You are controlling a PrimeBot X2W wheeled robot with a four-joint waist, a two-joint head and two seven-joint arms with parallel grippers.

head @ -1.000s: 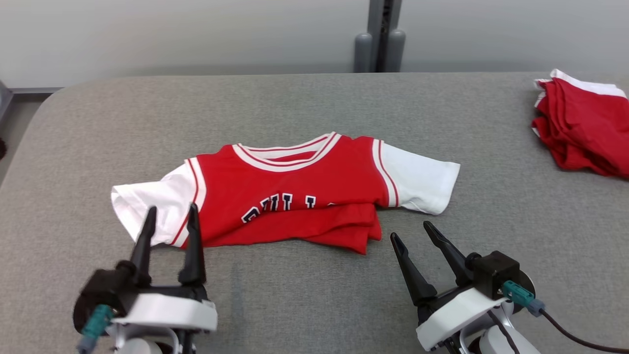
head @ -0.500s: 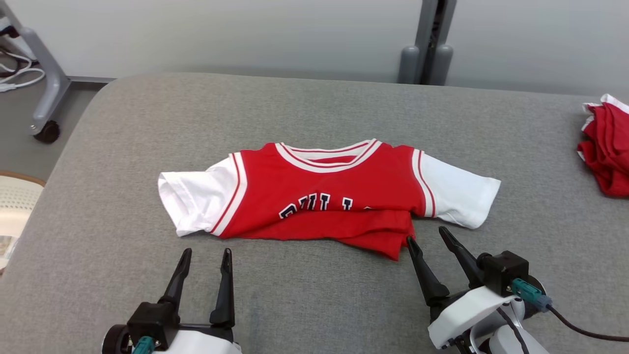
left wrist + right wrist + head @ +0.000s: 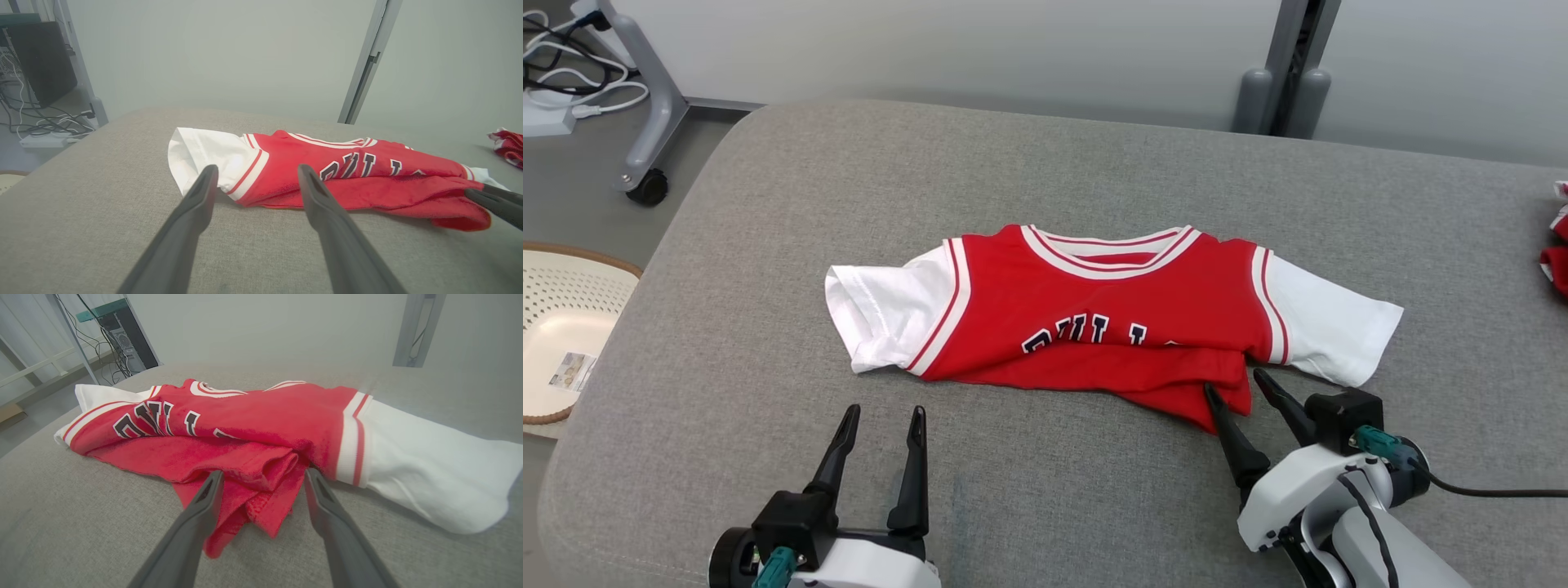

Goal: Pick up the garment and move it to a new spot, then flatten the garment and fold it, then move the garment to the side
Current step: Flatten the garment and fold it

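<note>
Garment point(image 3: 1111, 318) lies mid-table, its lower half folded up; on my screens both grippers are spread and holding nothing.
Head view: I see the red and white garment on the grey padded table point(image 3: 768, 245), sleeves out to either side. The left gripper point(image 3: 885, 410) hovers short of the cloth, fingers apart, and the right gripper point(image 3: 1233, 382) has its tips at the bunched red lower corner. Left wrist view: the parted fingers frame the white sleeve and red edge, clear of the fabric. Right wrist view: the spread fingers straddle the rumpled red corner beside the other white sleeve; I cannot tell whether they touch it.
</note>
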